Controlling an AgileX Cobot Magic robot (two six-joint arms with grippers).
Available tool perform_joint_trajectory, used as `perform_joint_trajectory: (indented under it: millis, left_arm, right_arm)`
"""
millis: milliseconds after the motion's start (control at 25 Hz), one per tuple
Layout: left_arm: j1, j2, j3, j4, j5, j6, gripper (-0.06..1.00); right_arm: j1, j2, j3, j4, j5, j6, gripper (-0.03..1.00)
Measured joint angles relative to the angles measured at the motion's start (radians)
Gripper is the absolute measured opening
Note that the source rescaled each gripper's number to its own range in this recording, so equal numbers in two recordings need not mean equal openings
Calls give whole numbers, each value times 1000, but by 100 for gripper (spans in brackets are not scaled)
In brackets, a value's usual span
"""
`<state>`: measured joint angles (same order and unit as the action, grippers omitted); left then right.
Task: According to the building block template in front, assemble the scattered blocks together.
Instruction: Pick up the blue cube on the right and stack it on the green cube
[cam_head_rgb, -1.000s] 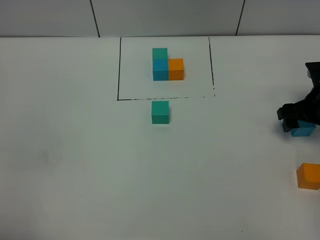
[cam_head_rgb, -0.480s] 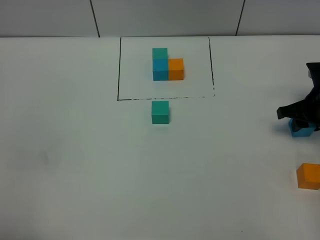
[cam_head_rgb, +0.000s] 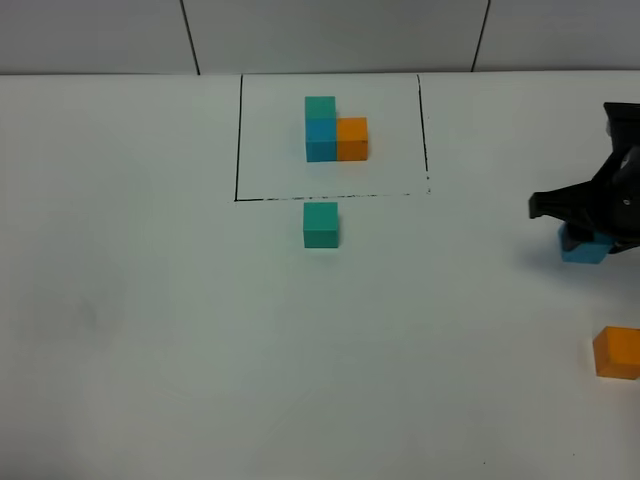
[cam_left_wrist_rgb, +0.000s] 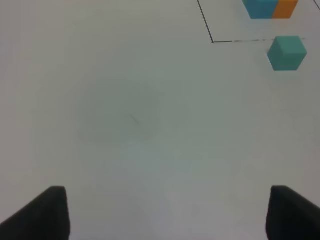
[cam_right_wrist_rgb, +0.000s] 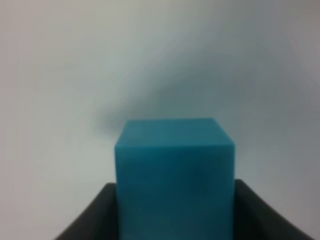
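Exterior high view: a white table (cam_head_rgb: 150, 300) seen from above. The left arm is out of this shot. Its wrist view shows the left gripper (cam_left_wrist_rgb: 169, 212) with jaws spread wide over bare table, holding nothing. At the back centre, inside a black-lined rectangle, sits the building block template (cam_head_rgb: 330, 130), an L of teal, blue and orange cubes. Just below the rectangle's front line rests the loose teal block (cam_head_rgb: 320, 224), alone and touching nothing. Far to the right, the right gripper (cam_head_rgb: 592, 222) pinches the loose blue block (cam_head_rgb: 588, 246) between its jaws, and the block appears to be raised off the surface. Nearer the front right edge lies the orange block (cam_head_rgb: 617, 352), untouched. No two loose blocks are joined yet, so the assembly is barely begun, with blue in hand and orange left.
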<state>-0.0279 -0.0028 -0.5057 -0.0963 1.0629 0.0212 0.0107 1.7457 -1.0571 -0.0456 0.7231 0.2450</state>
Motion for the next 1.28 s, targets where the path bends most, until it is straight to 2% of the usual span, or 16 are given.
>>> perform_joint_trajectory:
  millis: [320, 560, 720, 920, 1280]
  left_arm:
    - [0, 0, 0, 0, 0, 0, 82]
    - [0, 0, 0, 0, 0, 0, 82]
    - [0, 0, 0, 0, 0, 0, 82]
    - [0, 0, 0, 0, 0, 1, 82]
    - [0, 0, 0, 0, 0, 1, 82]
  right_arm:
    - [365, -14, -1, -172, 153, 466, 1]
    - [560, -11, -64, -174, 137, 652, 1]
    - [615, 46, -143, -156, 131, 692, 1]
    - [645, 174, -271, -104, 137, 665, 1]
    - [682, 351, -497, -112, 191, 630, 1]
